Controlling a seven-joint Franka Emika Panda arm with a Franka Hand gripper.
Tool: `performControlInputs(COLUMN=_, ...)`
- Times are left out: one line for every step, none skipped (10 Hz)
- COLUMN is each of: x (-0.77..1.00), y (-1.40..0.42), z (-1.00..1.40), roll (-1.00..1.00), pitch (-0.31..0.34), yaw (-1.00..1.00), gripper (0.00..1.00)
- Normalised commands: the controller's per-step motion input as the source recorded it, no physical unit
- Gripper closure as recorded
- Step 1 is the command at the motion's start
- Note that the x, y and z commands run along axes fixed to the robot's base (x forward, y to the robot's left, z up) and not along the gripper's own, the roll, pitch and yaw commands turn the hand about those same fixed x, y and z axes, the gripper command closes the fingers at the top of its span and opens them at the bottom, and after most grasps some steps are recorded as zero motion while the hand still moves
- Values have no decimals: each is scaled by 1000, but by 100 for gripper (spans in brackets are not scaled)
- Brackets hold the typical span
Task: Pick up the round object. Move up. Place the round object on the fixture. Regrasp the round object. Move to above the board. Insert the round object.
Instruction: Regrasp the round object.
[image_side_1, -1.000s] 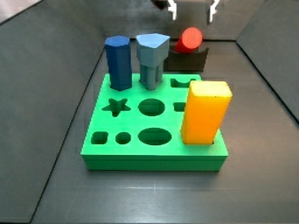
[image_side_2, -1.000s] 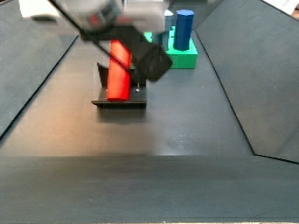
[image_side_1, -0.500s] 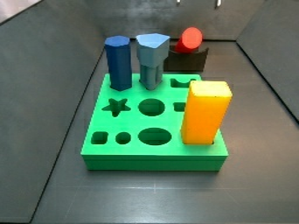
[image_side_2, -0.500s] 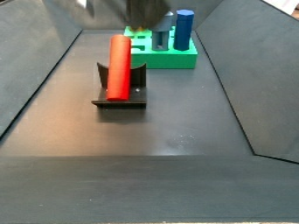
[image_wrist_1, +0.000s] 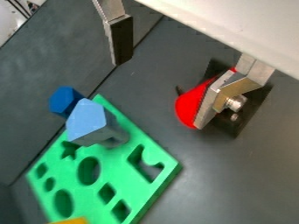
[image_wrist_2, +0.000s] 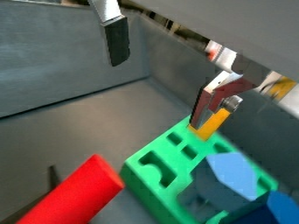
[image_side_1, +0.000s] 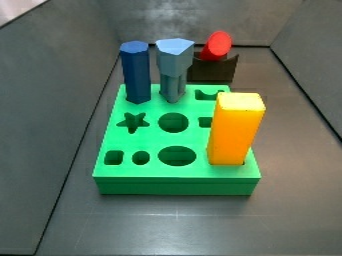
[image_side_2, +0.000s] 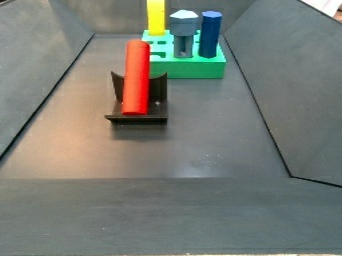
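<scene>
The round object, a red cylinder peg (image_side_2: 135, 75), rests on the dark fixture (image_side_2: 138, 112), apart from the green board (image_side_2: 189, 67). In a side view its round end (image_side_1: 218, 43) shows above the fixture (image_side_1: 214, 69), behind the board (image_side_1: 174, 152). My gripper is out of both side views. In both wrist views it is open and empty (image_wrist_1: 173, 66) (image_wrist_2: 163, 70), high above the floor, with the red peg (image_wrist_1: 191, 103) (image_wrist_2: 76, 194) below it and free of the fingers (image_wrist_1: 117, 37).
On the board stand a blue hexagonal peg (image_side_1: 135, 72), a grey-blue faceted peg (image_side_1: 174, 68) and an orange-yellow block (image_side_1: 235, 127). Star, round, square and oval holes show in the board's top. Dark sloping walls enclose the floor (image_side_2: 187, 150).
My gripper has risen out of both side views, open. The red peg stays on the fixture and has not moved.
</scene>
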Motion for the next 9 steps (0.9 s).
performControlInputs(x=0, y=16, z=34, roll=1000, pitch=10, yaw=29, gripper=0)
performControlInputs(x=2, y=-1, z=11, roll=1000, pitch=8, yaw=30, gripper=0)
performControlInputs(x=6, y=-14, z=10, roll=1000, pitch=5, yaw=31, gripper=0)
performControlInputs(x=11, y=-17, z=8, roll=1000, pitch=4, yaw=32, gripper=0)
performControlInputs(x=12, y=-16, z=4, roll=1000, pitch=5, yaw=33, gripper=0)
performControlInputs(x=9, y=-15, z=5, roll=1000, pitch=8, yaw=34, gripper=0)
performControlInputs(x=10, y=-15, z=5, roll=1000, pitch=12, yaw=35, gripper=0)
performControlInputs(x=19, y=-22, z=4, roll=1000, pitch=23, yaw=37, gripper=0)
performControlInputs(x=34, y=-24, z=-3, roll=1000, pitch=29, yaw=39, gripper=0)
